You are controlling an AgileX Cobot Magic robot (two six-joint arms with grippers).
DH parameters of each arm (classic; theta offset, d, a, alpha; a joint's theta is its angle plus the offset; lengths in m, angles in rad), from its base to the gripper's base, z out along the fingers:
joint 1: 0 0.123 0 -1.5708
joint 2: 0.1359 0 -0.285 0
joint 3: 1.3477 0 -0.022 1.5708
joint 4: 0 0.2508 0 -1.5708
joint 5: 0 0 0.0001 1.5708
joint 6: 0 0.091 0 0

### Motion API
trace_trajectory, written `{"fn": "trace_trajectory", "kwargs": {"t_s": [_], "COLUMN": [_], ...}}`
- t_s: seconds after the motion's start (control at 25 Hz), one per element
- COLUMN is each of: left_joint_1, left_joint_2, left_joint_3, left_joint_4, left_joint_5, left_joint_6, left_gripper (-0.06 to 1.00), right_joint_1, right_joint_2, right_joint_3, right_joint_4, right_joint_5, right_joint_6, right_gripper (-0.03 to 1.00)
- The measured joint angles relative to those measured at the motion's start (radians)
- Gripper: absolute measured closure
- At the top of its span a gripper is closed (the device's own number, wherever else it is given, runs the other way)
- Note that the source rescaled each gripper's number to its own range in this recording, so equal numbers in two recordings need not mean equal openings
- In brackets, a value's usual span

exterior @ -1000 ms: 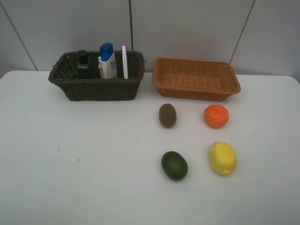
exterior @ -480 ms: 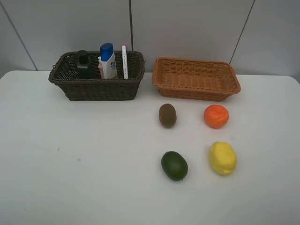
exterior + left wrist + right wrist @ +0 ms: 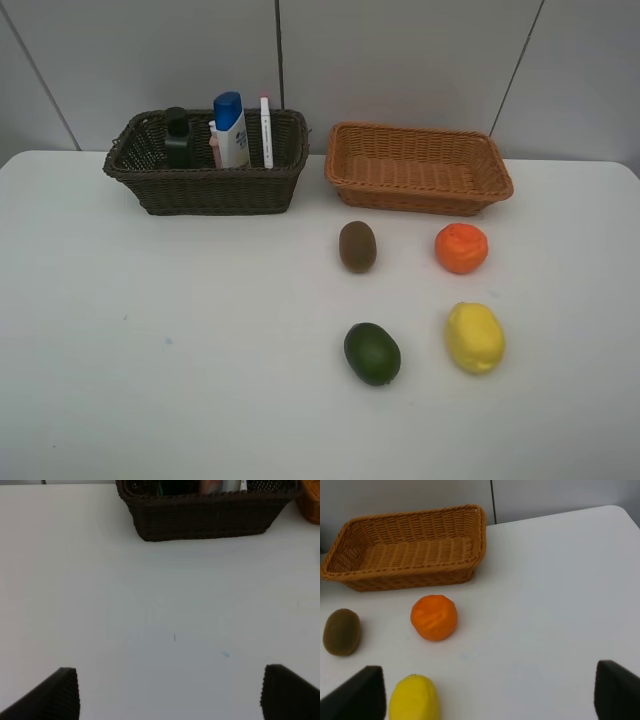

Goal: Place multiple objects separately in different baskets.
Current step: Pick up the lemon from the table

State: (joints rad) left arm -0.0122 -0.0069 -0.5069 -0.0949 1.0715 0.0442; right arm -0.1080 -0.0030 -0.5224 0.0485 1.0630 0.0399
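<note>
Probably a lab test bench: bare white table (image 3: 150, 380) against a plain grey panelled wall (image 3: 400, 60).

light basket (image 3: 418, 168) unobstructed; fruits well apart; dark basket (image 3: 207, 162) crowded

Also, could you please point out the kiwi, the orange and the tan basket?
kiwi (image 3: 357, 246), exterior high view, middle of its body.
orange (image 3: 461, 248), exterior high view, middle of its peel.
tan basket (image 3: 415, 198), exterior high view, its near wall.

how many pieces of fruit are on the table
4: brown kiwi and orange just in front of the tan basket, dark green fruit and yellow lemon closer to the camera. None shows inside either basket.
</note>
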Motion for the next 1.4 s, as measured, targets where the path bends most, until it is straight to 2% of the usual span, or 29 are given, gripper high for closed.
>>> {"fn": "trace_trajectory", "kwargs": {"t_s": [0.44,0.6,0.8,1.0,1.16,1.28,1.4], "left_joint_1": [0.0,0.0,0.0,0.0,0.0,0.0,0.0], "left_joint_2": [0.0,0.0,0.0,0.0,0.0,0.0,0.0], "left_joint_3": [0.0,0.0,0.0,0.0,0.0,0.0,0.0], "left_joint_4": [0.0,0.0,0.001,0.001,0.001,0.001,0.001], "left_joint_5": [0.0,-0.001,-0.001,-0.001,-0.001,-0.001,-0.001], "left_joint_6": [-0.001,-0.001,-0.001,-0.001,-0.001,-0.001,-0.001], "left_gripper": [0.0,0.0,0.0,0.0,0.0,0.0,0.0], "right_joint_1": [0.0,0.0,0.0,0.0,0.002,0.049,0.172], "right_joint_2": [0.035,0.234,0.644,1.054,1.247,1.305,1.338], "right_joint_3": [0.0,0.0,-0.044,-0.168,-0.25,-0.258,-0.263], "right_joint_4": [-0.014,-0.037,-0.064,-0.064,-0.013,0.05,0.079], "right_joint_5": [0.0,0.0,-0.014,-0.014,-0.007,-0.016,-0.039], "right_joint_6": [0.009,0.054,0.155,0.126,0.107,0.07,0.066], "right_gripper": [0.0,0.0,0.0,0.0,0.0,0.0,0.0]}}
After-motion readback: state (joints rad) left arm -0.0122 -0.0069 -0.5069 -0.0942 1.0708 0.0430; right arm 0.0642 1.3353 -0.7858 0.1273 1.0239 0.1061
